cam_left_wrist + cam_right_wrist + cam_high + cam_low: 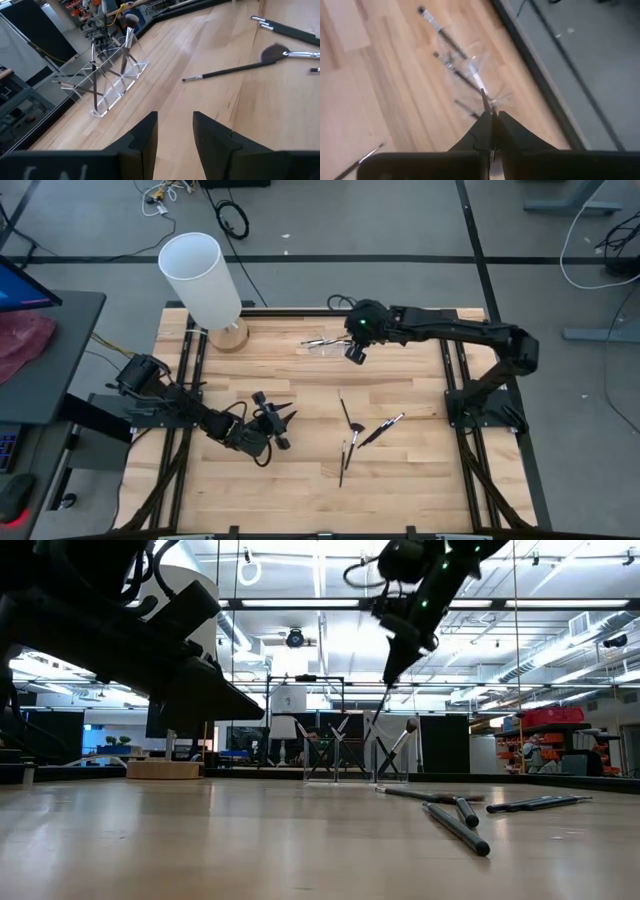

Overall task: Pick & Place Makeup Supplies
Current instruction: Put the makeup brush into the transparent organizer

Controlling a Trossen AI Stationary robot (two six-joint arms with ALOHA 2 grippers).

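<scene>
Several slim dark makeup brushes lie flat on the wooden table: one (346, 416), one (381, 430), another (344, 457), also seen in the low view (455, 812). A clear holder (325, 345) near the far edge has a few brushes leaning in it (111, 75). My right gripper (492, 116) hangs above that holder (470, 65), shut on one brush. My left gripper (175, 130) is open, low over the table's left middle (275, 425), pointing toward the lying brushes and touching nothing. My right gripper pinches a thin brush between its two fingers, coming from above and pointing down. The brush's thin dark handle sticks out just below the fingertips; the fingers hide what lies above it. The brush hangs nearly upright (386, 700), lifted clear of the table, its lower end at the holder.
A tall white cylinder (200, 272) stands tilted on a round wooden base (230, 336) at the far left corner. Black rails frame the table (455, 380). Bare wood lies between my left gripper and the brushes. Cables run on the floor beyond the far edge.
</scene>
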